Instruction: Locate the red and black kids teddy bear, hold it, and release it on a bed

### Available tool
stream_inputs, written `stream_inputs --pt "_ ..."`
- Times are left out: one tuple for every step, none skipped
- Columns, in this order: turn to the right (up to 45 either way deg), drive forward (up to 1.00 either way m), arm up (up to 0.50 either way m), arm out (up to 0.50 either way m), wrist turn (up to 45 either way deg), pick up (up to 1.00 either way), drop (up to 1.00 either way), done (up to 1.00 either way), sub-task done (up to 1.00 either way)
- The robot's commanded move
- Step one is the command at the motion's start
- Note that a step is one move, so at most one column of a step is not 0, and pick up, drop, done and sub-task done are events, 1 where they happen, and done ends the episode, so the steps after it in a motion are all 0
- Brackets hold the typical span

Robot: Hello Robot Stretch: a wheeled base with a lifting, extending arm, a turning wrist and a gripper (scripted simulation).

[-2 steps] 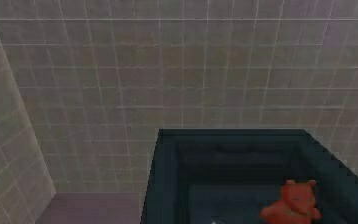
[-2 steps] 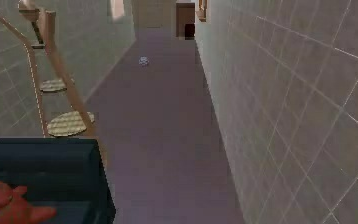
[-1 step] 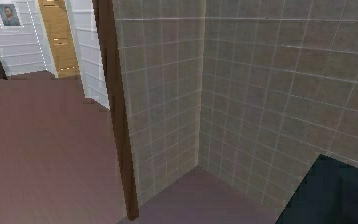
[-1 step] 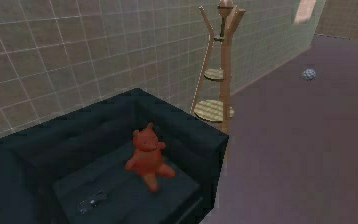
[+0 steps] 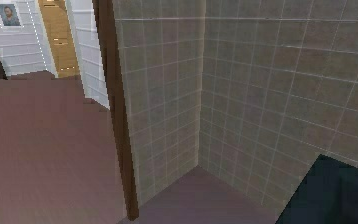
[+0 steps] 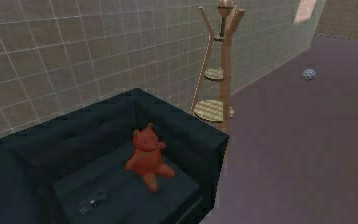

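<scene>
Mauve floor (image 6: pixel 297 160) lies bare across the arm side view's right, from the near edge out to the far wall, with plenty of room to drive. At the near left of that view stands a dark sofa (image 6: pixel 47 150), its back against the tiled wall (image 6: pixel 77 50). On its seat cushion sits the red teddy bear (image 6: pixel 145 158), upright and a little left of the sofa's right-hand arm. A small dark thing (image 6: pixel 92 203) lies on the cushion nearer us, too blurred to name. Beyond the sofa's far end a wooden stand with round shelves rises along the tiled wall, and farther out a small bluish ball (image 6: pixel 309 73) rests on the floor, well apart from everything.

Ahead, the sofa's corner shows at the forward view's lower right. The tiled wall makes an inner corner close in front, ending in a dark brown door post (image 5: pixel 117 110). Left of the post the floor runs open toward a white panelled wall (image 5: pixel 22 40), a wooden door (image 5: pixel 57 35) and a framed picture (image 5: pixel 7 15), too small for any writing to be read.

We cannot tell the gripper's state.
</scene>
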Motion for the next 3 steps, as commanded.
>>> stream_inputs --pt "0.0 0.00 0.04 0.00 0.0 0.00 0.00 0.00 0.00" --pt "0.0 0.00 0.00 0.44 0.0 0.00 0.00 0.00 0.00" --pt "0.0 0.00 0.00 0.00 45.0 0.00 0.00 0.00 0.00"
